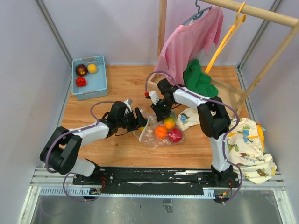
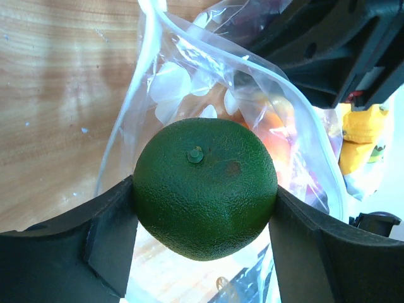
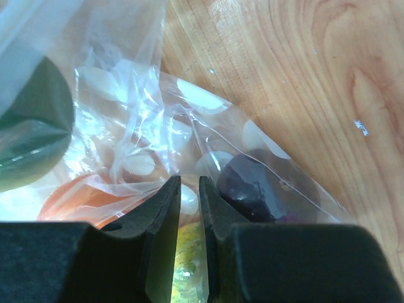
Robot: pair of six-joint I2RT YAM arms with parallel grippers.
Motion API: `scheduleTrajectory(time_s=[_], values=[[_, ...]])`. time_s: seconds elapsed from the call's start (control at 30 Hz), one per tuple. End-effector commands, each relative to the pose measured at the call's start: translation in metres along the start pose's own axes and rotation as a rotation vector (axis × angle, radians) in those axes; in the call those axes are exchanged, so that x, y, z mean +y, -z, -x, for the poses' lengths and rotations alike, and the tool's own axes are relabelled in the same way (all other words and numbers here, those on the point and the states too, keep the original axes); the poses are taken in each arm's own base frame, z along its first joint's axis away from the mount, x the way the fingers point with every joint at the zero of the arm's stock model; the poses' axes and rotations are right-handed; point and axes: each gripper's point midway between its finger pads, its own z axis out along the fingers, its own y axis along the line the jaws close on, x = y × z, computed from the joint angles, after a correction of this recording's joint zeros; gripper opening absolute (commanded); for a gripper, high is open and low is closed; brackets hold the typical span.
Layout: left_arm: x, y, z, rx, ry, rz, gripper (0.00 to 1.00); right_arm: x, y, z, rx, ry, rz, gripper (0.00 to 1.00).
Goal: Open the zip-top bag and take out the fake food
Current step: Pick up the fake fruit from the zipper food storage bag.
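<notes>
The clear zip-top bag (image 1: 150, 134) lies on the wooden table between both arms, its mouth toward the left. Inside it I see fake food: an orange fruit (image 1: 161, 132), a red one (image 1: 175, 135) and a dark purple one (image 3: 249, 186). My left gripper (image 1: 141, 122) is at the bag's mouth, shut on a round green fruit (image 2: 205, 189), with a finger pressed against each side. My right gripper (image 1: 158, 112) comes down on the bag's far edge. In the right wrist view its fingertips (image 3: 190, 189) pinch the plastic film, almost together.
A blue basket (image 1: 96, 87) at the back left holds three fruits. A wooden rack (image 1: 162, 28) at the back right carries a pink shirt (image 1: 191, 39), with a green cloth (image 1: 198, 79) below it. A cartoon-print cloth (image 1: 247, 140) hangs over the table's right edge.
</notes>
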Motion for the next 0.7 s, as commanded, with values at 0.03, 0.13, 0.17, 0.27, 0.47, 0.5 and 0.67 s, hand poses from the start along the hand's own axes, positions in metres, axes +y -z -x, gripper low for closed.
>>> scheduleTrajectory(time_s=[0.03, 0.13, 0.17, 0.27, 0.47, 0.5, 0.67], values=[[0.012, 0.017, -0.014, 0.035, -0.015, 0.073, 0.36, -0.013, 0.007, -0.013, 0.024, -0.026, -0.044, 0.2], [0.011, 0.023, -0.011, 0.02, -0.011, 0.087, 0.36, -0.01, 0.008, -0.013, 0.019, -0.013, -0.029, 0.2], [0.01, 0.024, -0.009, 0.012, -0.004, 0.086, 0.36, -0.008, 0.009, -0.012, 0.013, -0.006, -0.022, 0.2], [0.005, 0.027, -0.003, -0.02, 0.039, 0.063, 0.35, -0.001, 0.011, -0.011, -0.001, 0.011, 0.008, 0.2], [-0.009, 0.031, 0.008, -0.083, 0.167, -0.054, 0.35, 0.017, 0.017, -0.006, -0.047, 0.058, 0.065, 0.21], [-0.01, 0.031, 0.009, -0.091, 0.184, -0.074, 0.35, 0.02, 0.018, -0.004, -0.056, 0.069, 0.073, 0.22], [-0.017, 0.033, 0.008, -0.102, 0.232, -0.146, 0.36, 0.029, 0.02, -0.003, -0.076, 0.097, 0.098, 0.23]])
